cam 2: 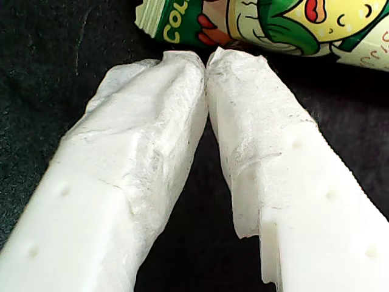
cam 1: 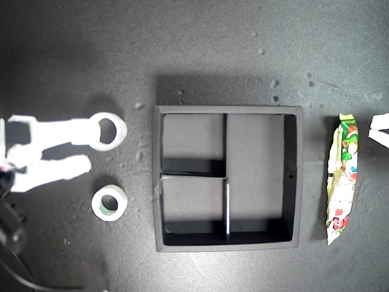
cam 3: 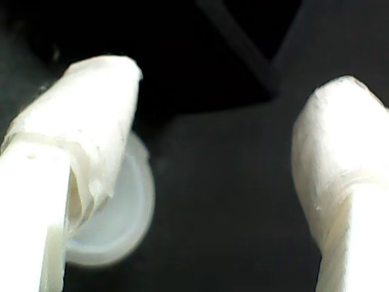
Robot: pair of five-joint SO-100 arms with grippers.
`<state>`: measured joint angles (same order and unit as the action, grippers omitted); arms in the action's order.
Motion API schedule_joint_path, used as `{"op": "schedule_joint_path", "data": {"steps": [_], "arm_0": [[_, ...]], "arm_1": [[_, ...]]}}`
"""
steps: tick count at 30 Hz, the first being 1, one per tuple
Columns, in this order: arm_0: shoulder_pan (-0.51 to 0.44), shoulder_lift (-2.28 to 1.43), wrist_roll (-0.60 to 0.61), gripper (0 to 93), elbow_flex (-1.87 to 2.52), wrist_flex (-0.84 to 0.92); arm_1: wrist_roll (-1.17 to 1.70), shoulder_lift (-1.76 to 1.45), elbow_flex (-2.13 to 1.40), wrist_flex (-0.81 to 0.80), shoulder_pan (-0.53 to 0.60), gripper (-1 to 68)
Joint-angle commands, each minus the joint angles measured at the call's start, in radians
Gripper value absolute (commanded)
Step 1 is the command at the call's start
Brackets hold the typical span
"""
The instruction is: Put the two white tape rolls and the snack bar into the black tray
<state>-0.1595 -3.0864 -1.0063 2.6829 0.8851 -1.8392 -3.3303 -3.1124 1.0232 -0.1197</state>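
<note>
The black tray sits mid-table with nothing in its three compartments. On the exterior view's left, my second gripper is open. One of its fingers overlaps the all-white tape roll, and nothing lies between the fingers. The tape roll with the greenish core lies flat just below that gripper in the exterior view. The snack bar lies lengthwise to the tray's right in that view. My first gripper is shut on nothing, its tips just short of the wrapper.
The dark table surface carries small pale specks near the tray's far side. A cable runs along the exterior view's lower left corner. The tray's walls lie ahead of my second gripper.
</note>
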Motion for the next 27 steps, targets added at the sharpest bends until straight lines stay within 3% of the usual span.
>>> {"op": "schedule_joint_path", "data": {"steps": [1, 8, 11, 13, 23, 27], "arm_0": [[-0.038, 0.374, -0.049, 18.1, -0.252, 0.021], [-0.129, 0.822, -0.224, 16.7, -0.46, 0.083], [-0.117, 0.92, -0.258, 17.1, -0.454, 0.084], [-0.106, 0.979, -0.255, 17.3, -0.462, 0.074], [0.006, 1.055, -0.201, 17.8, -0.486, 0.074], [0.023, 1.017, -0.175, 17.5, -0.497, 0.087]], "arm_1": [[0.063, -0.006, -0.011, -0.034, 0.006, -0.4], [0.565, -0.006, -0.011, -0.152, 0.087, 1.1], [0.815, -0.006, -0.009, -0.298, 0.181, 18.8], [0.922, -0.006, -0.005, -0.347, 0.206, 23.0], [1.247, 0.008, 0.129, -0.252, 0.337, 26.9], [1.252, 0.008, 0.12, -0.241, 0.373, 24.3]]}}
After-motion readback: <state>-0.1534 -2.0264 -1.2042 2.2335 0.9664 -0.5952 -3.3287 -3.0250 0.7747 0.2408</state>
